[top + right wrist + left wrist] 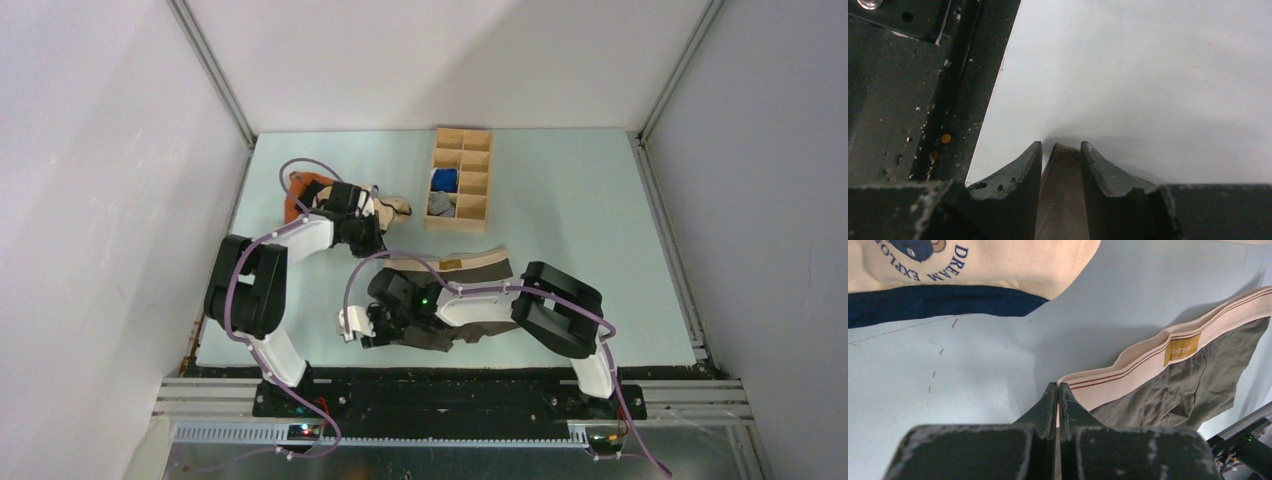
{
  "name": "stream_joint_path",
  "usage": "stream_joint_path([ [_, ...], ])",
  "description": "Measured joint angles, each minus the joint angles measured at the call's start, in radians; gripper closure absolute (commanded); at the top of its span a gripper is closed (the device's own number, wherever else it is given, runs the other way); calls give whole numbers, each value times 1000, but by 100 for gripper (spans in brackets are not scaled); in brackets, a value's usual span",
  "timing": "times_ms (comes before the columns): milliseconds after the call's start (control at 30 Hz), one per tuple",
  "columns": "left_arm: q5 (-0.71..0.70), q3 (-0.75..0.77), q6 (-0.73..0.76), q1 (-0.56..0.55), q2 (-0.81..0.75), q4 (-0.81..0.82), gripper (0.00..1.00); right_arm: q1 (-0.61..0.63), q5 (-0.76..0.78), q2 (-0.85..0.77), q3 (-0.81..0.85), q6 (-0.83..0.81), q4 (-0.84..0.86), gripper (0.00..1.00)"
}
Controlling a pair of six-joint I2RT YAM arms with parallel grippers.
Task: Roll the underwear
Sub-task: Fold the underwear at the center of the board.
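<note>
Gripper on the right arm [1060,150]: closing around a corner of the underwear [1060,207], fingers [1020,170] standing only narrowly apart and olive-brown cloth filling the gap between them. Sitting, in the overhead view, well nearer the arm bases than the wooden divided box [437,190] and off to its left, at the left end of the garment's dark body.

Gripper on the left arm [1058,390]: pressing its fingers fully together, with the end of the pale waistband seen between them. Sitting left of the box's near end, tips pointing at the end of the pale waistband [1148,362].

Underwear: lying flat on the table [600,200] just on the near side of the box, turning its waistband toward the box and showing a small golden-brown label [1180,348], spreading its dark body away from the box under the right arm.

Cream garment [998,265] with dark trim: lying left of the box. Blue roll [444,180] and grey roll [439,203]: sitting in the box's left-hand compartments.
</note>
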Motion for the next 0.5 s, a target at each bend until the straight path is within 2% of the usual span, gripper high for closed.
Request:
stream_joint_path([
  [100, 0, 0, 0, 0, 0, 0, 100, 0, -6, 3, 5, -4, -26, 62],
  [167, 0, 0, 0, 1, 0, 0, 100, 0, -8, 6, 11, -8, -35, 65],
  [300, 0, 0, 0, 4, 0, 0, 100, 0, -13, 24, 37, -12, -50, 77],
  [433, 0, 1, 0, 9, 0, -10, 100, 0, -31, 56, 82, 0, -61, 99],
  [500, 0, 7, 0, 18, 0, -23, 100, 0, -37, 71, 103, 12, -62, 100],
])
